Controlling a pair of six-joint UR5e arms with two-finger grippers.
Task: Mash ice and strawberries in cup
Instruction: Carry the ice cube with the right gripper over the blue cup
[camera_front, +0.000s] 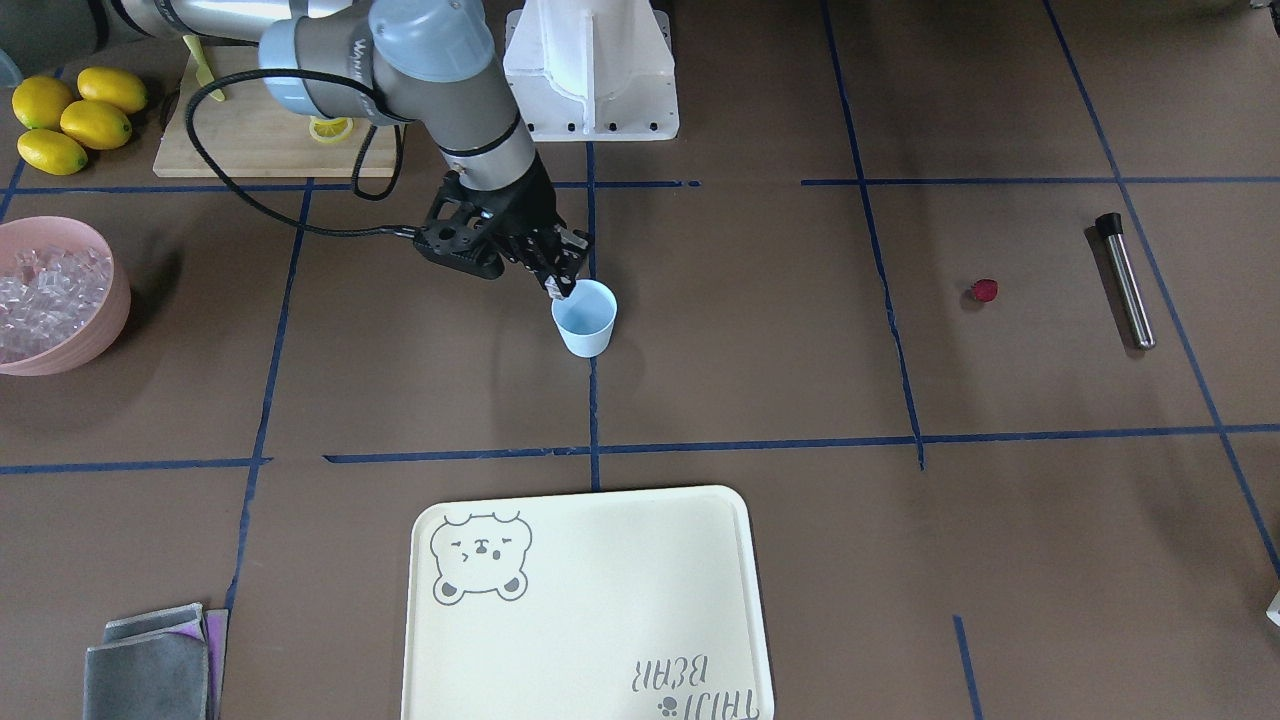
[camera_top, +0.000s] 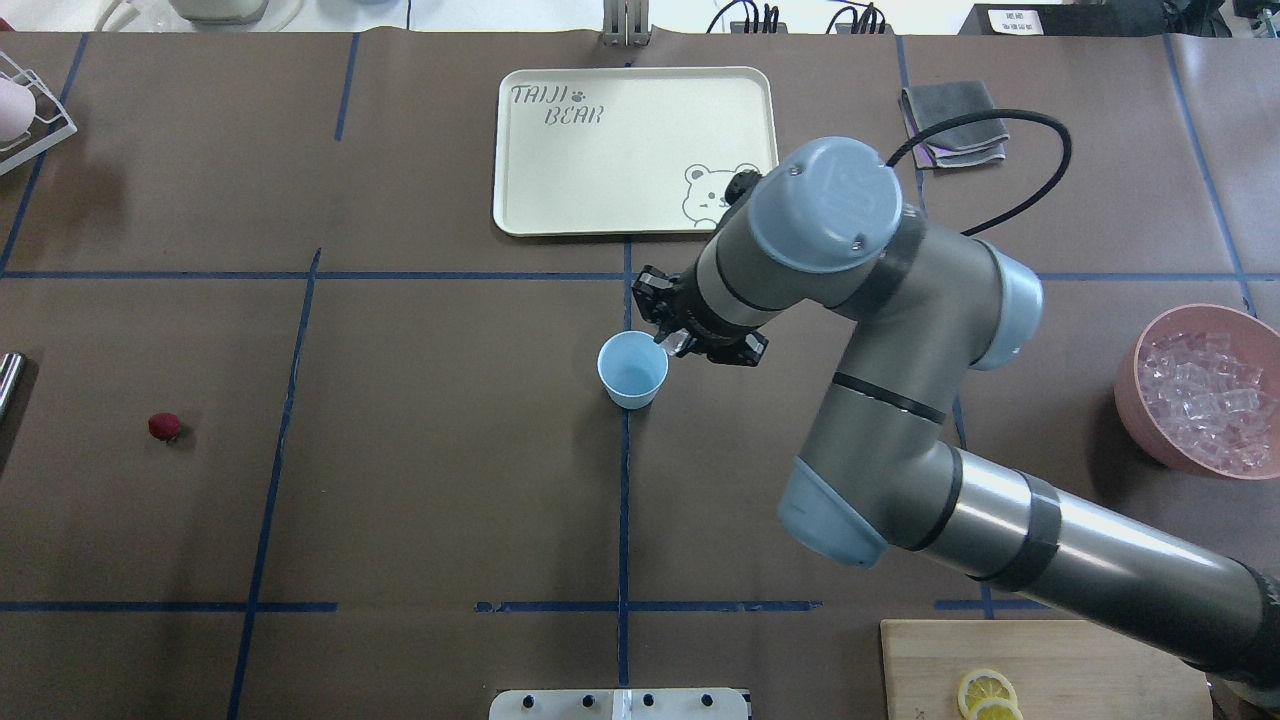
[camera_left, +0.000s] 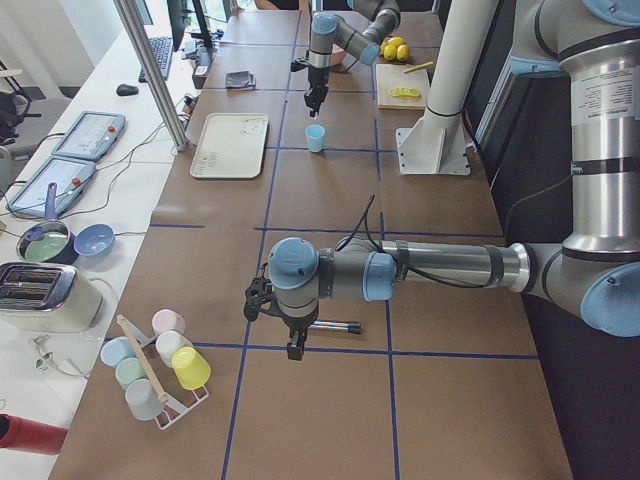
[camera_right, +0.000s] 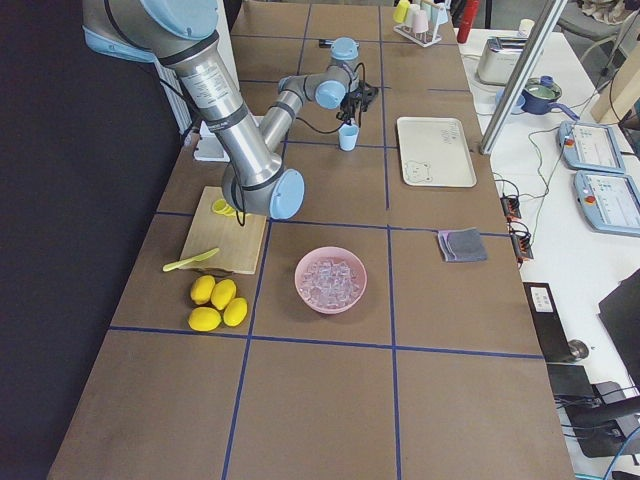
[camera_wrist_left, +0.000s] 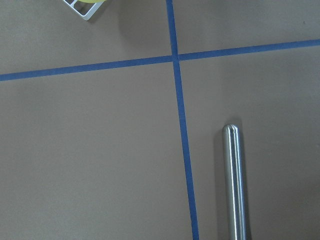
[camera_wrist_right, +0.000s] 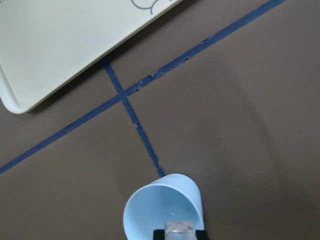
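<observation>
The cream tray (camera_top: 600, 180) reads "TAIJI BEAR".

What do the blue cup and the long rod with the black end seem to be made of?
The cup looks like matte plastic: pale, evenly coloured, no glare. The rod looks like polished steel: bright streaks run along it; its black cap is perhaps rubber or plastic.

arm (camera_top: 1000, 500): silver-grey tubes | joint caps (camera_top: 825, 205): pale blue | pincer (camera_front: 556, 288): black | cable (camera_front: 188, 135): black
</observation>
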